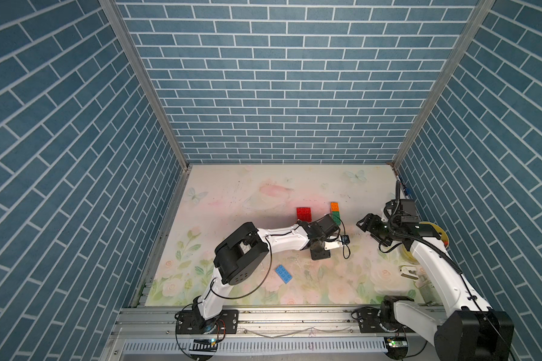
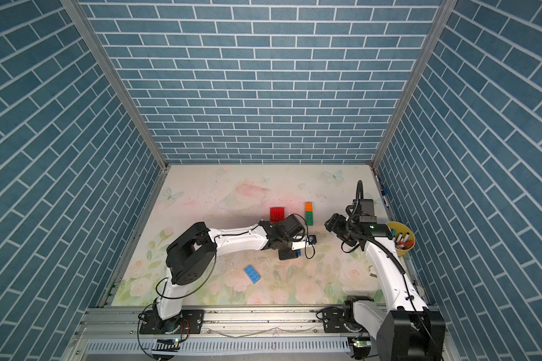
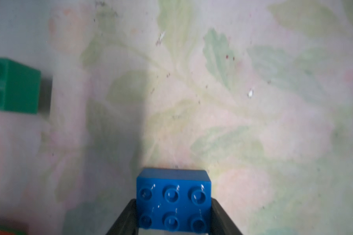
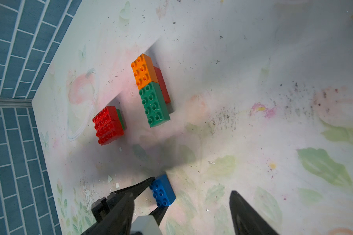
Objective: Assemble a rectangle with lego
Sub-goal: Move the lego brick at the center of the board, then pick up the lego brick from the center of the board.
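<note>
The left arm point(image 1: 282, 240) reaches low across the floral table point(image 1: 232, 193) from the near rail, its wrist bent down. The left gripper point(image 3: 174, 201) is pinched onto a dark blue brick point(image 4: 163, 192), with a finger against each side. Whether the brick is lifted off the table I cannot tell.

The right arm point(image 1: 435, 272) arches in from the near corner. The right gripper point(image 1: 362, 222) hangs close by, spread and empty.

A yellow cup point(image 2: 401, 237) of markers stands behind that arm. Just past the left wrist sits a stack: an orange brick point(image 4: 144, 71) and a green brick point(image 4: 154, 105) on top of a red one. The red pair point(image 4: 107, 125) stands apart from it. A light blue brick point(image 1: 283, 274) lies alone nearer the rail.
</note>
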`<state>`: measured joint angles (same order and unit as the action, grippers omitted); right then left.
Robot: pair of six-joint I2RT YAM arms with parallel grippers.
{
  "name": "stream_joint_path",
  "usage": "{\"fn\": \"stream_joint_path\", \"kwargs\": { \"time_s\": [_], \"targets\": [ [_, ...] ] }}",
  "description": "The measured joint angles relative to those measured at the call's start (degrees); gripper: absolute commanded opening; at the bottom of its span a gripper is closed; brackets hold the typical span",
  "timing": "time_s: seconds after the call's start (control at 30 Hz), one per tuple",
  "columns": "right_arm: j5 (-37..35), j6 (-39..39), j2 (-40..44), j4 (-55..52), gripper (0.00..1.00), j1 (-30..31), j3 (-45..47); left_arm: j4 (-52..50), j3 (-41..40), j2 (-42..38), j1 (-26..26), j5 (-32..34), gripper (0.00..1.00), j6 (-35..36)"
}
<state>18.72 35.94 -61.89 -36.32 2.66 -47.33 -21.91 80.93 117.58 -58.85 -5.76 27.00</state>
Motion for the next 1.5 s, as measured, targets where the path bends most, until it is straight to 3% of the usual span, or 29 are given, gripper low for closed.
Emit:
{"fn": "stream_joint_path", "kwargs": {
  "time_s": [0.2,0.63,0.83,1.07,1.23,1.37,1.5],
  "targets": [
    [0.42,0.02,-0.28,0.11,0.74,-0.07,0.07,0.44,-7.69,-6.08,2.14,2.16,0.5,1.49],
    [0.57,0.0,-0.57,-0.15,0.75,-0.09,0.07,4.74,-8.7,-6.19,3.61,4.94,0.75,3.48],
    [0.28,-0.7,-0.48,-1.09,0.76,1.01,-0.22,8.83,-14.14,-10.62,4.15,7.87,0.82,1.9],
    [-7.19,-3.04,-5.92,-6.19,0.77,14.45,-10.38,13.03,-20.79,-34.84,7.45,13.84,1.0,-8.13],
    [-13.68,-3.41,-15.43,-9.01,0.79,24.15,-18.1,15.32,-24.94,-49.94,14.58,17.44,1.0,-20.65],
    [-17.03,-3.41,-25.27,-11.21,0.81,30.69,-25.14,16.33,-33.2,-56.68,20.46,18.69,1.0,-27.54],
    [-19.5,-3.39,-35.1,-13.35,0.83,34.88,-33.31,15.41,-39.12,-57.55,21.59,19.28,1.0,-30.64]
  ]
}}
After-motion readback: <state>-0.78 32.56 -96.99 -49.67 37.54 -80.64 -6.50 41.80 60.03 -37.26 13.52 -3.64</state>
